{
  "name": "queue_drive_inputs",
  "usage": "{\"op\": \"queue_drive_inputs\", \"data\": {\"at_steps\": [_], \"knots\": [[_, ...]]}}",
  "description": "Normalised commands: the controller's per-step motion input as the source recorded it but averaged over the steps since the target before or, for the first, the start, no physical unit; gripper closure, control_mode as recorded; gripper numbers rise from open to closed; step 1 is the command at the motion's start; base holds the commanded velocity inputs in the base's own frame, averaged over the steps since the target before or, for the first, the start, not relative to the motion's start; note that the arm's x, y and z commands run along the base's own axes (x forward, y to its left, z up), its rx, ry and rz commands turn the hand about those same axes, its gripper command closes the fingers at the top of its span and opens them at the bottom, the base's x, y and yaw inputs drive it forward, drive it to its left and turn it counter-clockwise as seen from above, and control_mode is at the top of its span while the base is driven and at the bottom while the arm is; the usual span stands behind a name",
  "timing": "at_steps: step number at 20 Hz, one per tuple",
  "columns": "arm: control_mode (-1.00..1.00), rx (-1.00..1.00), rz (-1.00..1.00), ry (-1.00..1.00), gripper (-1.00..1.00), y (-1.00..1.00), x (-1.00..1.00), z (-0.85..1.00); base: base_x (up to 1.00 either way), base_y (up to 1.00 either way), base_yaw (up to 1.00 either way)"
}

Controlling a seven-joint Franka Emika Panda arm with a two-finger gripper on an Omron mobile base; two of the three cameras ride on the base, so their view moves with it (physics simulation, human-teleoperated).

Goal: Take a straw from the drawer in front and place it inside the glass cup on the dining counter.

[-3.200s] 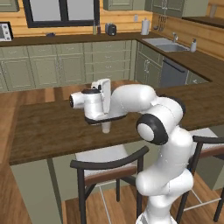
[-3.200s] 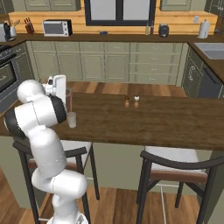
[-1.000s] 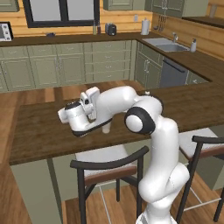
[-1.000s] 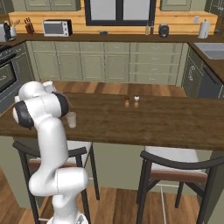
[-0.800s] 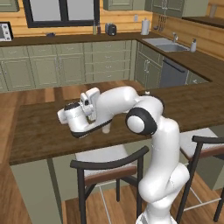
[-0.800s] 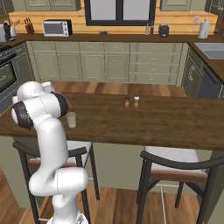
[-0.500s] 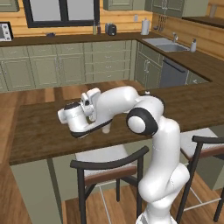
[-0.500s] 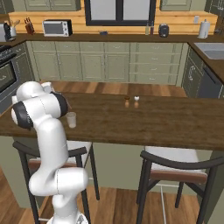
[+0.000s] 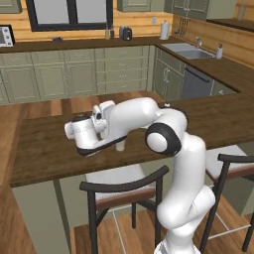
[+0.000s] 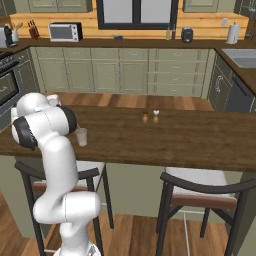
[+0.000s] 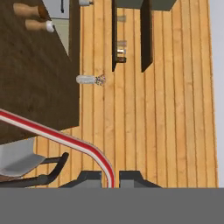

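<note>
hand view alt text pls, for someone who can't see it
A thin red-and-white striped straw is pinched between the hand's two dark fingertips and curves away to the left edge. Beyond it lie the dark-brown wood-grain dining counter, a black-framed stool and a pale plank wall.

Kitchen: sink (image 9: 187, 48), microwave (image 10: 65, 32), cabinets (image 10: 120, 70)

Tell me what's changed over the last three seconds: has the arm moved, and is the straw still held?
The arm swung its hand leftward along the dining counter, from over the glass cup to left of it, and rolled it sideways; it has barely moved in the last second. The gripper is still shut on the straw. The cup, the two small shakers and the stools stayed put.
</note>
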Motion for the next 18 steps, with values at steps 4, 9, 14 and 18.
{"op": "queue_drive_inputs", "data": {"at_steps": [4,9,14,18], "knots": [[-1.0,0.03,-0.02,0.09,1.0,-0.16,0.0,-0.15,0.0,0.0,0.0],[-1.0,0.01,0.0,0.06,1.0,-0.13,0.04,-0.22,0.0,0.0,0.0],[-1.0,0.01,0.0,0.05,1.0,-0.03,0.08,-0.24,0.0,0.0,0.0],[-1.0,0.01,0.0,0.04,1.0,0.0,0.12,-0.17,0.0,0.0,0.0]]}}
